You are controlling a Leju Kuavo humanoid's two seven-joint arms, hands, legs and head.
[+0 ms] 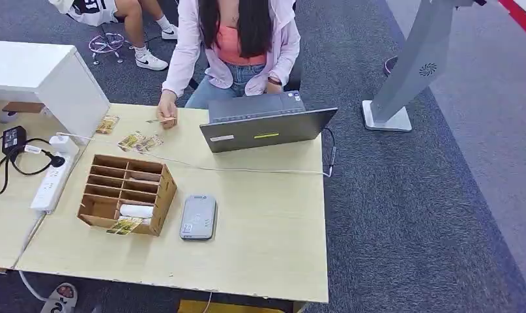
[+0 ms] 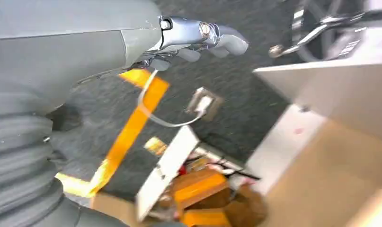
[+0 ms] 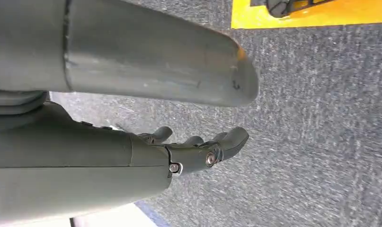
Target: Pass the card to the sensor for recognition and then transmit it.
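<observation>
The card (image 1: 125,225) lies in the front compartment of the wooden rack (image 1: 161,195), one end sticking out over the table (image 1: 260,248). The grey sensor (image 1: 199,217) is just beside the rack. Both arms hang low over the carpet. The left hand (image 2: 198,40) and the right hand (image 3: 198,149) hold nothing, fingers loosely apart. The card looks thin, light, stiff and probably slippery. I would pinch its free end by both faces.
</observation>
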